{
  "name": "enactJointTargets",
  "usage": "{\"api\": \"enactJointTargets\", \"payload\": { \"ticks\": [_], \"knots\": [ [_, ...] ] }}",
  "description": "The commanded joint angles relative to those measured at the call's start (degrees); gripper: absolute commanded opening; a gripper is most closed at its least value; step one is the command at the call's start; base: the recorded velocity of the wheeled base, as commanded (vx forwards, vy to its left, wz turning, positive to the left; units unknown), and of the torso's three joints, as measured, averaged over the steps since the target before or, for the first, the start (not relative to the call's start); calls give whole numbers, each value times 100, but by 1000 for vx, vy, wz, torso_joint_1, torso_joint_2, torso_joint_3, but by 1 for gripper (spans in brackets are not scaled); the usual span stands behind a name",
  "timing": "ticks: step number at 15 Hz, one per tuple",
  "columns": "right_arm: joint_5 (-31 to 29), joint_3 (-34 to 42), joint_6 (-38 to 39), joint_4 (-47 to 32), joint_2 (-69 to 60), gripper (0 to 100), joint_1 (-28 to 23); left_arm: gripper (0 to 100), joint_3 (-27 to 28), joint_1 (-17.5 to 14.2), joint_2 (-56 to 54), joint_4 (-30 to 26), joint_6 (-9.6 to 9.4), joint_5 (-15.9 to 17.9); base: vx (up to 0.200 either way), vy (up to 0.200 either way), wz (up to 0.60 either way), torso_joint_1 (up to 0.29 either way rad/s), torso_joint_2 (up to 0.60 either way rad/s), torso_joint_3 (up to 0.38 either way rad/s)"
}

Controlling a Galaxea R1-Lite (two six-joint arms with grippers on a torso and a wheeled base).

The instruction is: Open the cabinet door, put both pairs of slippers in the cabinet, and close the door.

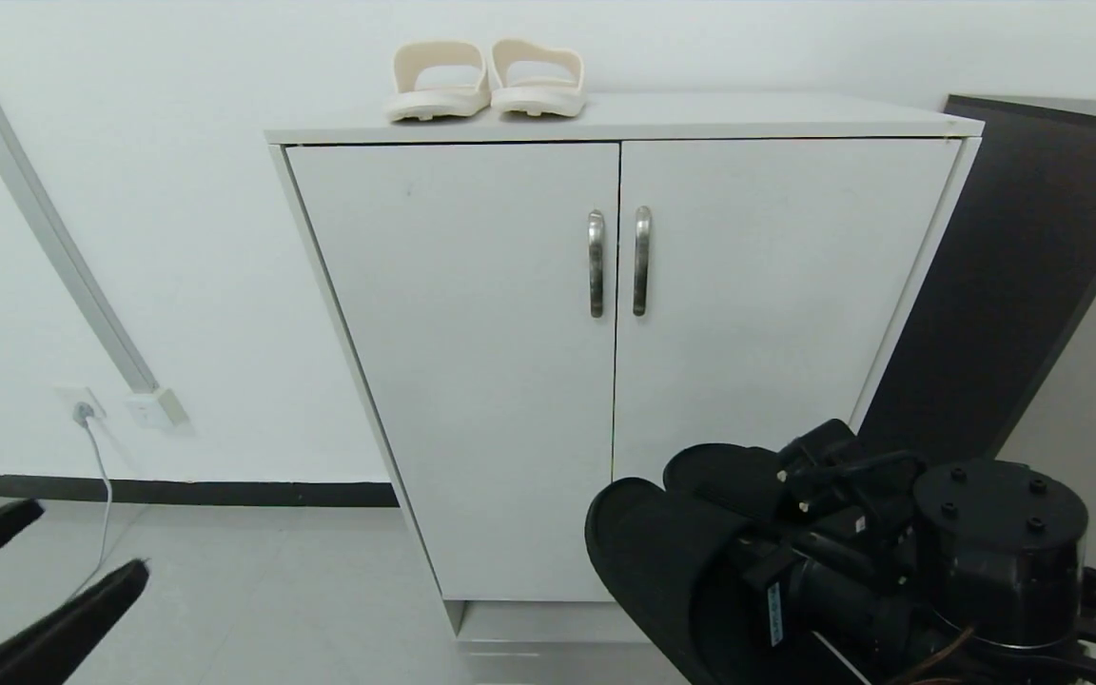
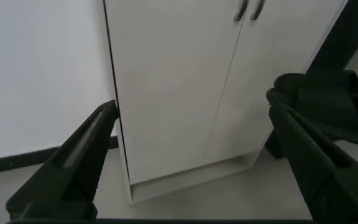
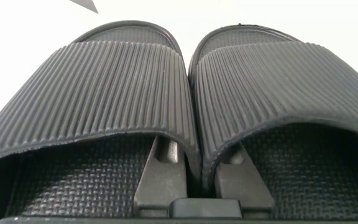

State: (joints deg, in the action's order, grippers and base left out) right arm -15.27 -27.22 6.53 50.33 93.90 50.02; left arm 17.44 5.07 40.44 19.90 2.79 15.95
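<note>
The white two-door cabinet (image 1: 472,381) stands shut, its two metal handles (image 1: 596,263) side by side at the middle. A cream pair of slippers (image 1: 488,80) sits on its top, left of centre. My right gripper (image 1: 786,533) is low in front of the right door, shut on a black pair of slippers (image 1: 672,552); the right wrist view has its fingers (image 3: 163,180) clamping the inner sides of the two black slippers (image 3: 185,93) together. My left gripper (image 1: 44,580) hangs open at the lower left, away from the cabinet (image 2: 179,93), with nothing between its fingers (image 2: 73,168).
A white wall runs behind the cabinet, with a socket and cable (image 1: 84,415) low on the left and a slanting conduit (image 1: 34,209). A dark panel (image 1: 1033,276) leans to the cabinet's right. Grey floor (image 1: 272,609) lies open in front on the left.
</note>
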Motion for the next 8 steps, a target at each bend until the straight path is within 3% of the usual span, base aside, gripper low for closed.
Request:
{"api": "enactJointTargets", "payload": {
  "ticks": [1, 3, 4, 5, 8],
  "knots": [
    [-2, 33, 6, 11, 31, 0, -1, 100, 831, 161, 2161, 1087, -270, 286, 0, 0, 0, 0, 0, 0],
    [7, 41, 6, 20, 5, 0, -1, 100, 1297, 671, 2838, 1552, -244, 295, 0, 0, 0, 0, 0, 0],
    [7, 41, 6, 20, -4, 0, 8, 100, 1428, 785, 2996, 1596, -244, 313, 0, 0, 0, 0, 0, 0],
    [-2, 50, 6, 55, 5, 0, 8, 100, 1710, 1163, 3304, 1605, -226, 313, 0, 0, 0, 0, 0, 0],
    [77, 41, 15, 64, 49, 0, 34, 100, 2167, 1901, 3735, 1605, -103, 295, 0, 0, 0, 0, 0, 0]
  ]
}}
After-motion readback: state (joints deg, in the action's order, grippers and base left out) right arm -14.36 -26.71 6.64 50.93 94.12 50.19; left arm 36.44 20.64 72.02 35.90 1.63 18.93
